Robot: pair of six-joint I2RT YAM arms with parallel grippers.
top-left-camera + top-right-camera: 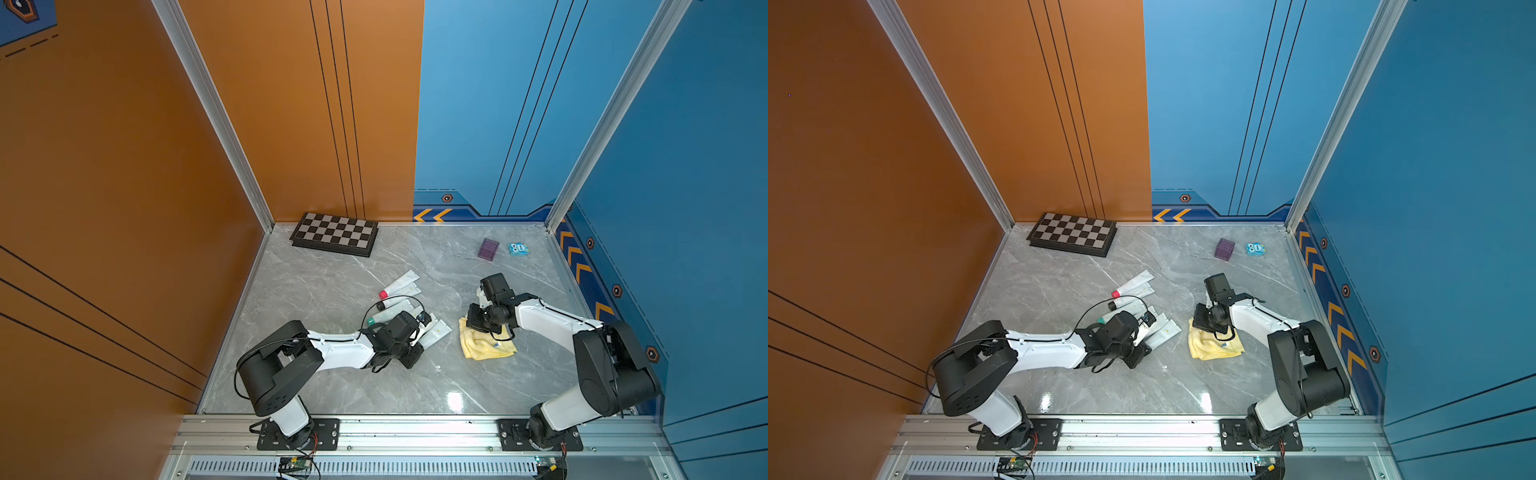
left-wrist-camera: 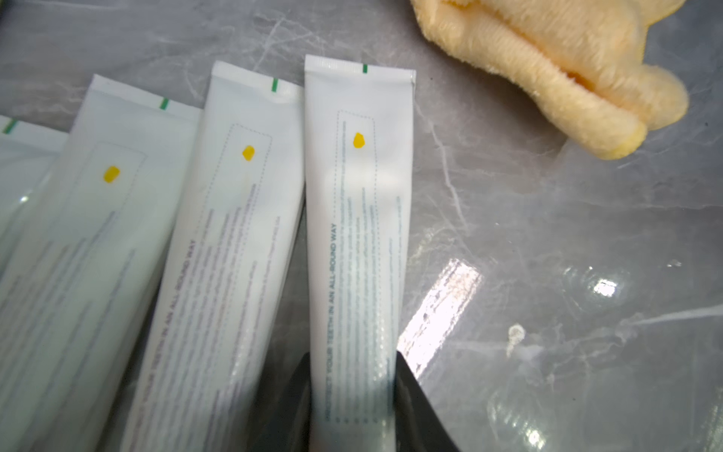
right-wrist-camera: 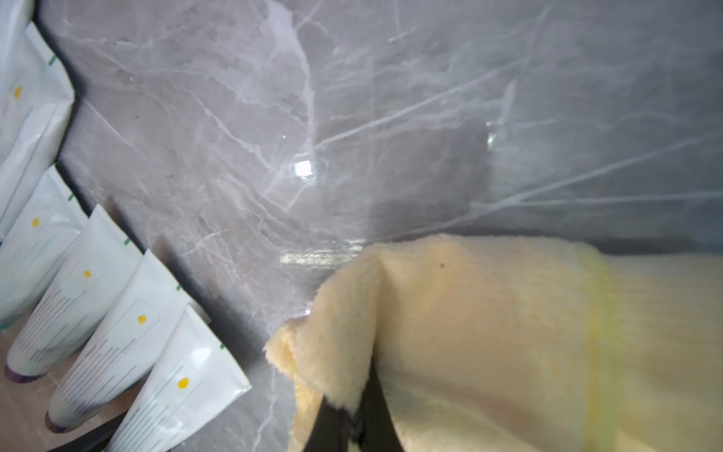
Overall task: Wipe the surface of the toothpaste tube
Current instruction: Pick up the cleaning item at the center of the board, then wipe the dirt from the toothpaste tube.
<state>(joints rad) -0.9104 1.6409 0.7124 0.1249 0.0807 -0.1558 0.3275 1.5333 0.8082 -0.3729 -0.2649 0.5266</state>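
Grey marble tabletop (image 1: 415, 386) is strewn with white tubes (image 2: 234, 235). The end white plastic toothpaste tube (image 2: 358, 235), nearest the crumpled yellow fleece cloth (image 3: 489, 332), is between the part-open jaws of the left gripper (image 2: 354, 368); a cloth fold is pinched in the shut right gripper (image 3: 348, 418).

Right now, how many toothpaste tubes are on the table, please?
6, I think: all fanned side by side in the middle, from the pink-capped tube farthest back to the nearest tube between the left hand's fingers. The arm may hide more.
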